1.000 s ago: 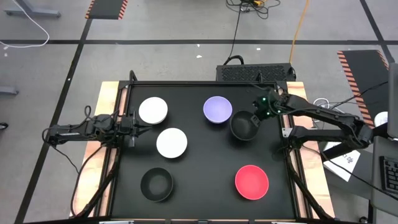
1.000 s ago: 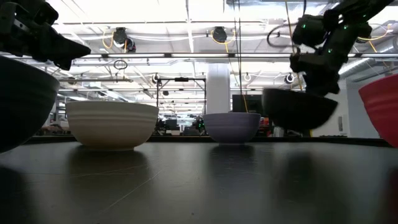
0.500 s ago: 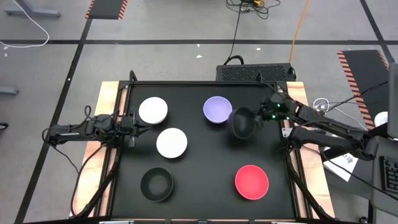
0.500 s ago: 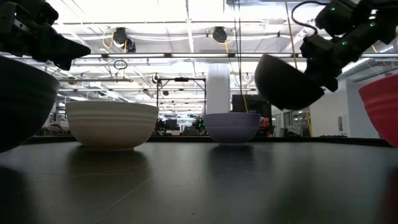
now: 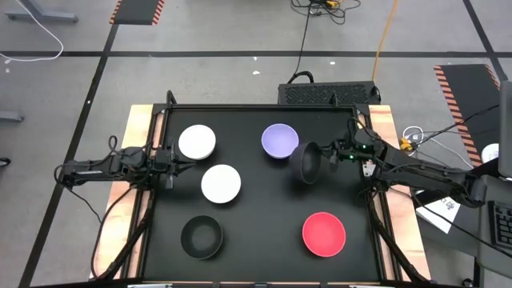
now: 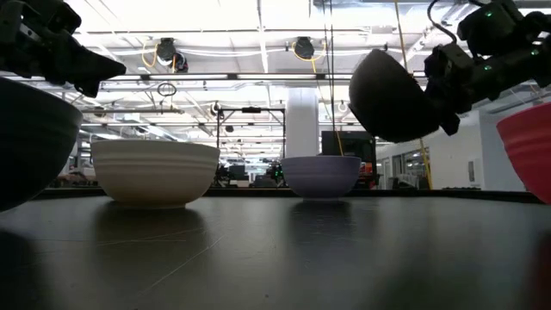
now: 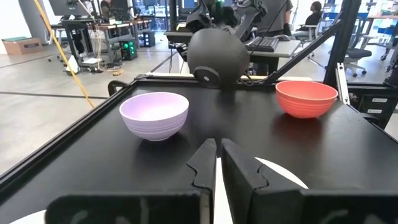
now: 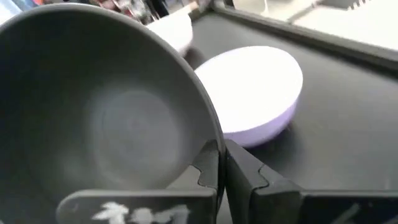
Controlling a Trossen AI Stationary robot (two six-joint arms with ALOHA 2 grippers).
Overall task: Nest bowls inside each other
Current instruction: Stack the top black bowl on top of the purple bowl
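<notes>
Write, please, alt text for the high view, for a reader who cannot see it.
Seen from above, the right gripper holds a black bowl, tipped on its side, above the black table beside a lavender bowl. Two white bowls, another black bowl and a red bowl sit apart; the left gripper waits at the left edge.

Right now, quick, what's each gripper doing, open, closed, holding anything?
Left gripper: closed, empty, at the table's left edge.
Right gripper: closed on the rim of a black bowl, lifted and tipped on its side beside the purple bowl.
</notes>
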